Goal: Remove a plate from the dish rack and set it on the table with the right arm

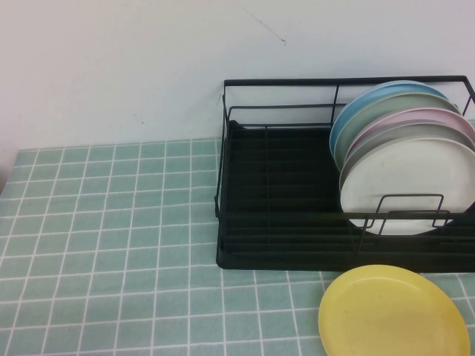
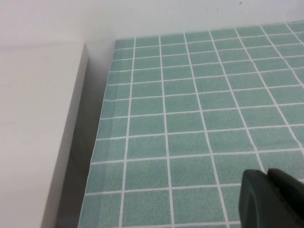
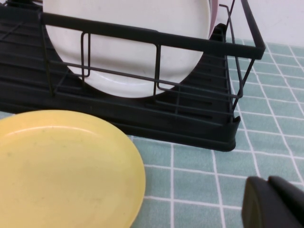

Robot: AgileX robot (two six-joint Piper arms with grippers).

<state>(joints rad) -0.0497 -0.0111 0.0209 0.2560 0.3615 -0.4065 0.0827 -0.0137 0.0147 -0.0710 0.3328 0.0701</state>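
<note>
The rectangular black wire dish rack (image 1: pixel 282 222) with its black tray base stands on the pale green tiled table (image 1: pixel 111 222) against the white wall. At its right end a row of plates stands on edge between the upright wires: a round white plate (image 1: pixel 404 182) at the front, then a grey plate, a pink one (image 1: pixel 423 119), a pale green one and a blue plate (image 1: pixel 364 107) behind. The round matte yellow plate (image 1: pixel 393 311) lies flat on the tiles just in front of the rack, near its right end. The right gripper (image 3: pixel 268 202) hangs low over the tiles beside the yellow plate, apart from it, its dark fingertips pressed together. The left gripper (image 2: pixel 268 197) sits low above bare tiles near the table's left edge, likewise closed
</note>
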